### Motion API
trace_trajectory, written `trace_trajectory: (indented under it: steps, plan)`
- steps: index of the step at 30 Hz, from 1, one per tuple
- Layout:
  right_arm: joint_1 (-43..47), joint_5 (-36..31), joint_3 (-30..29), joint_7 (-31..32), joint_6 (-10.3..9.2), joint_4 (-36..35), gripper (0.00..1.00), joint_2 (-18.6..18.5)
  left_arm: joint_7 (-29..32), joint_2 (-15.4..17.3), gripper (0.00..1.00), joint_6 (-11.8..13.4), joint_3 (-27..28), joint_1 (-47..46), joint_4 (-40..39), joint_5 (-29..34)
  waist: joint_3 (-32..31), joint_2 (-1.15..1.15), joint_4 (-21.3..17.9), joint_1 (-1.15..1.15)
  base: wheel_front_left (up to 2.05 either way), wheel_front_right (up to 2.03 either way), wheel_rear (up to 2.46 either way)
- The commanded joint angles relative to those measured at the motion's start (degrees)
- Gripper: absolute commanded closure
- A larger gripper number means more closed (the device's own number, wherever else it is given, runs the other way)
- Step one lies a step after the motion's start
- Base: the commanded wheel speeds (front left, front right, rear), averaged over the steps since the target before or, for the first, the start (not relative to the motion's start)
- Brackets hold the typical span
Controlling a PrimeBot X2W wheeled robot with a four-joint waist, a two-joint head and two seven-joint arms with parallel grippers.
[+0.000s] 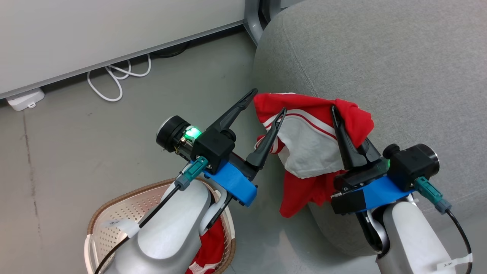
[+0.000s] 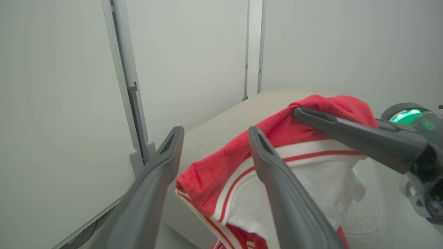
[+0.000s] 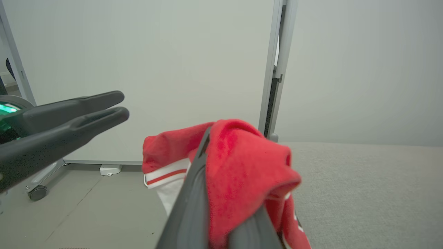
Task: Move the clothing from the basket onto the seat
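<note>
A red garment with a white panel and stripes (image 1: 312,140) hangs over the rounded front edge of the grey seat (image 1: 380,57). My right gripper (image 1: 338,114) is shut on its upper red fold, and the cloth drapes over the fingers (image 3: 193,193) in the right wrist view. My left gripper (image 1: 268,102) stands open just left of the garment, with one fingertip (image 2: 258,138) in front of its edge and nothing pinched. A second red garment (image 1: 211,243) lies in the cream basket (image 1: 114,213) at the lower left, partly hidden by my left forearm.
A white cable (image 1: 114,82) and a white box (image 1: 24,99) lie on the grey floor by the wall panel. A grey metal post (image 1: 253,19) stands beside the seat's far corner. A castor foot (image 3: 36,192) rests on the floor.
</note>
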Motion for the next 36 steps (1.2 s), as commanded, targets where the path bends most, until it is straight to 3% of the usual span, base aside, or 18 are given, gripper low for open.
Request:
trace_trajectory:
  steps: [1, 12, 23, 30, 36]
  plan:
    - [0.87, 0.28, -0.49, -0.2, 0.03, -0.45, 1.0, 0.08, -0.24, -0.05, 0.0, -0.26, -0.06, -0.16, 0.14, 0.05, -0.2, 0.0, -0.54, 0.0, 0.0, 0.0, 0.0]
    - [2.31, 0.07, -1.8, -0.2, 0.03, -3.25, 1.0, 0.08, -0.24, -0.28, 0.0, -0.46, -0.8, 1.11, -0.1, -0.24, -1.07, 0.0, -0.87, 0.0, 0.0, 0.0, 0.0]
    - [-8.21, -1.29, -6.55, -0.2, 0.03, -8.18, 1.0, -2.17, -0.24, 0.66, 0.0, -0.46, 0.3, -1.19, -1.88, 1.19, 4.02, 0.0, 0.94, 0.0, 0.0, 0.0, 0.0]
    - [-21.51, -1.9, -13.63, -0.2, 0.03, -11.26, 1.0, -7.58, -0.2, 1.89, 0.0, -0.49, -0.24, -4.31, -3.17, 2.85, 12.17, 0.0, 2.82, 0.0, 0.0, 0.0, 0.0]
    - [-31.99, -1.79, -20.82, -0.19, 0.02, -11.2, 1.0, -14.51, 0.14, 2.87, 0.0, -0.25, -0.19, -7.45, -4.67, 4.12, 19.76, 0.0, 4.1, 0.0, 0.0, 0.0, 0.0]
